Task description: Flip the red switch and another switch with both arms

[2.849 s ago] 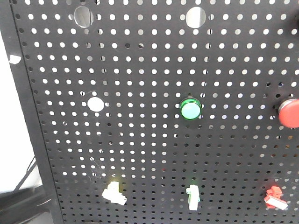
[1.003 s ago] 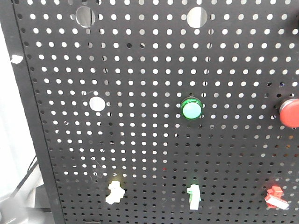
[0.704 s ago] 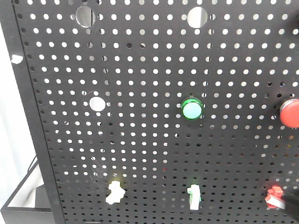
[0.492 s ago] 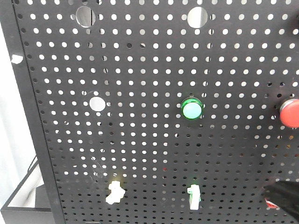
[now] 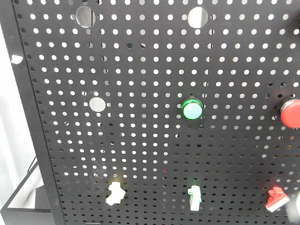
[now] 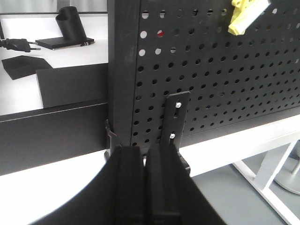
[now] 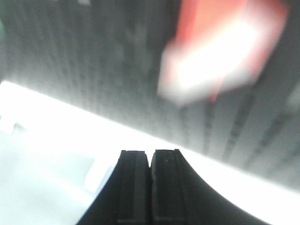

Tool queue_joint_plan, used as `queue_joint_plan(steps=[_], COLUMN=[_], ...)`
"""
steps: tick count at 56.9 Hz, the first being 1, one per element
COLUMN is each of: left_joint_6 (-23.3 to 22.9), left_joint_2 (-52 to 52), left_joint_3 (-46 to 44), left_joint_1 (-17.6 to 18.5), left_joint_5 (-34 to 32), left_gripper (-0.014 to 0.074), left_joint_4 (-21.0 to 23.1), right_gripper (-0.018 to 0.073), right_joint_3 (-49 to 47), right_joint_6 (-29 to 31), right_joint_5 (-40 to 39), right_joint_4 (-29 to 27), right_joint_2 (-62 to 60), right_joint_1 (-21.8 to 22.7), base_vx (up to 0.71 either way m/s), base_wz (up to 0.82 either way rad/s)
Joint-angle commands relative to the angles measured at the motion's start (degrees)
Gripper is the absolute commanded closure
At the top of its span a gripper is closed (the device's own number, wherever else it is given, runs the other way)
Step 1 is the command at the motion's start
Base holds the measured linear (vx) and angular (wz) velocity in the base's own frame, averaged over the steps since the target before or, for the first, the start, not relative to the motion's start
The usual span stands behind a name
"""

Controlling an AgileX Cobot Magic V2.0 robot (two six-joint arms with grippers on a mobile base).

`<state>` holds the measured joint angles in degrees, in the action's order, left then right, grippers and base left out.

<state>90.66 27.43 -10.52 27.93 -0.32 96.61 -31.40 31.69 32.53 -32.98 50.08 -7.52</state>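
Front view: the pegboard point(image 5: 140, 140) carries three small toggles along its bottom row. The pale yellow switch point(image 5: 115, 193) is at the left, a white-green toggle point(image 5: 194, 197) in the middle, and the red switch point(image 5: 275, 199) at the far right, below the round red push button point(image 5: 290, 114). The green button point(image 5: 192, 110) sits mid-board.

Right end effector point(image 7: 150, 157): fingers pressed together, nothing between them. Its wrist view is heavily blurred. The red switch fills the upper right of that view, close above the fingertips, but we cannot tell whether they touch. In the front view a pale blur sits just right of the red switch; we take it for this same end effector.

Left end effector point(image 6: 145, 154): also closed and empty. It is low, near the bottom edge of the pegboard beside a small bracket point(image 6: 177, 117), just above the white bench point(image 6: 234, 145). The pale yellow switch shows at the top right of that view, well apart from the fingertips.

Judgement: the red switch has been flipped, its lever now pointing lower left. The yellow switch has already been toggled.

Next move: the left arm need not go back to the yellow lever. Closed fingertips should meet the stub squarely and push along its throw. The lever is small, so a glancing contact would slip off.
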Motion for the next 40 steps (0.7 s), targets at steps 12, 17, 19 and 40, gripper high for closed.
queue_joint_plan(steps=[12,17,19,40], left_joint_6=[-0.3,-0.3,-0.3,-0.2], left_joint_2=[0.1,0.1,0.1,0.1], left_joint_3=[-1.5,-1.5,-1.5,-1.5], left_joint_1=[0.4,0.4,0.4,0.4], left_joint_5=[0.6,0.6,0.6,-0.3], left_gripper=[0.0594,0.0594,0.0594,0.0594], left_joint_4=[0.5,0.5,0.5,0.5], right_gripper=[0.0566,0.0566,0.0566,0.0566], right_joint_3=[-0.5,-0.5,-0.5,-0.5], right_joint_6=[-1.1,-1.6,-1.9,-11.9], right_joint_5=[-3.1,-3.2,-3.2,-3.4], right_joint_4=[0.1,3.0,4.7,21.6], right_joint_2=[-12.3,-18.4,-22.0,-41.3], right_joint_1=[0.3,0.3,0.3,0.3], base_vx=[0.00,0.00,0.00,0.00], base_wz=[0.00,0.00,0.00,0.00])
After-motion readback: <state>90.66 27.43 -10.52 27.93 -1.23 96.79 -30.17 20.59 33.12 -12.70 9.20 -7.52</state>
